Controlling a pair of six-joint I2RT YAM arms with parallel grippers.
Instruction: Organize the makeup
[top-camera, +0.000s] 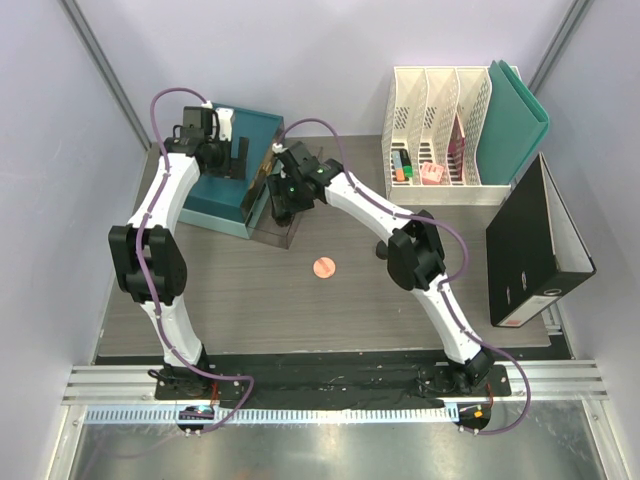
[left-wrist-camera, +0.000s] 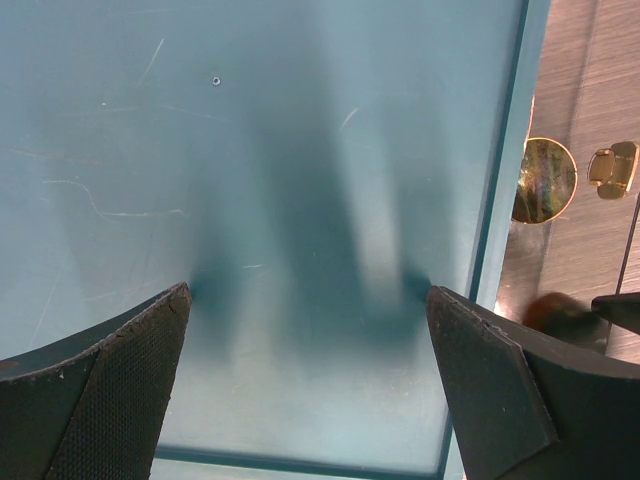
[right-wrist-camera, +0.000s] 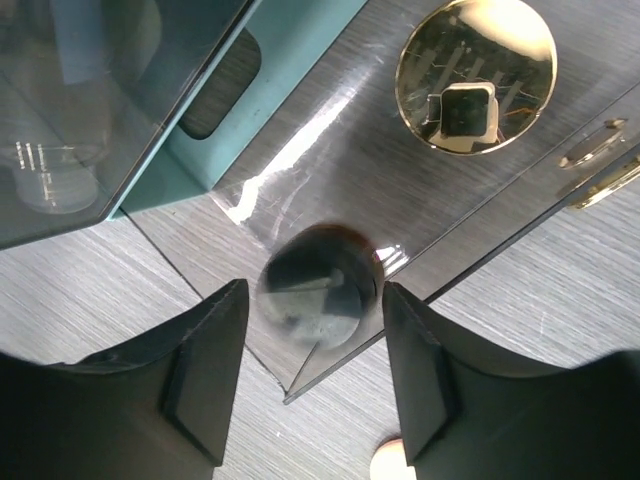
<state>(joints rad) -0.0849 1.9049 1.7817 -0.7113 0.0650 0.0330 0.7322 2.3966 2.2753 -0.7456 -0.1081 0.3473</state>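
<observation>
Pink compact (top-camera: 323, 267) lies flat on the table (top-camera: 250, 310), out in the open mid-table, well apart from the rest. It's round, so no long axis.

Further back, right gripper (right-wrist-camera: 315, 300) has its jaws apart and isn't clamping anything. The small dark jar (right-wrist-camera: 320, 290) is between them, over the smoked clear case (right-wrist-camera: 330, 150). It shows end-on, axis towards the wrist camera, with a gap at the left finger. It looks round, dark, glossy and blurred; no label readable.

The case panel carries a mirror-gold disc (right-wrist-camera: 475, 75) and gold hinges (right-wrist-camera: 600, 160).

Beyond that, left gripper (left-wrist-camera: 310, 300) is spread wide above the teal box (left-wrist-camera: 250, 150), holding nothing.

The black binder (top-camera: 540, 245) has a spine label too small to read.
</observation>
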